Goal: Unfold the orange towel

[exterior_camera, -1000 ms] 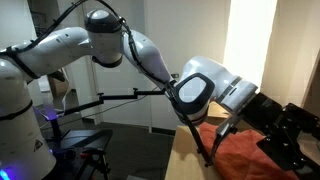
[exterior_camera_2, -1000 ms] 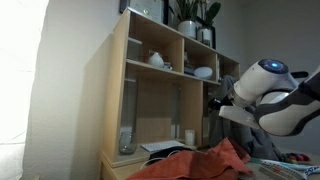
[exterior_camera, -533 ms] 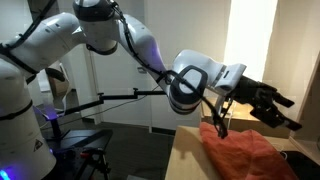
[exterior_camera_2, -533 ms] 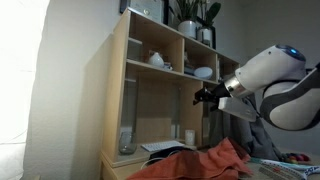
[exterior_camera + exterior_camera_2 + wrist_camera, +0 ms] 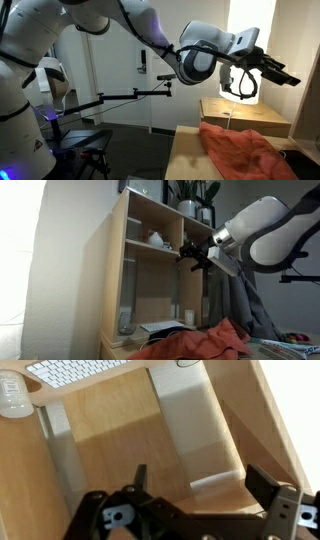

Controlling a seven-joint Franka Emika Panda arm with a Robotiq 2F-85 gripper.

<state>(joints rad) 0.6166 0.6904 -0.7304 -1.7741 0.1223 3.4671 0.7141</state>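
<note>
One tool (image 5: 283, 73), jaws apart and empty, high above rumpled orange towel (image 5: 240, 150) on bench (image 5: 185, 152); wooden shelf unit (image 5: 140, 280) stands near.

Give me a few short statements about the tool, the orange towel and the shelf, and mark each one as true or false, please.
1. The tool grips the orange towel. False: it hangs high above the towel, with its jaws open and empty.
2. The orange towel lies rumpled on a light wooden surface. True.
3. The wooden shelf holds pale dishes. True.
4. The top of the shelf is bare. False: potted plants stand on it.
</note>
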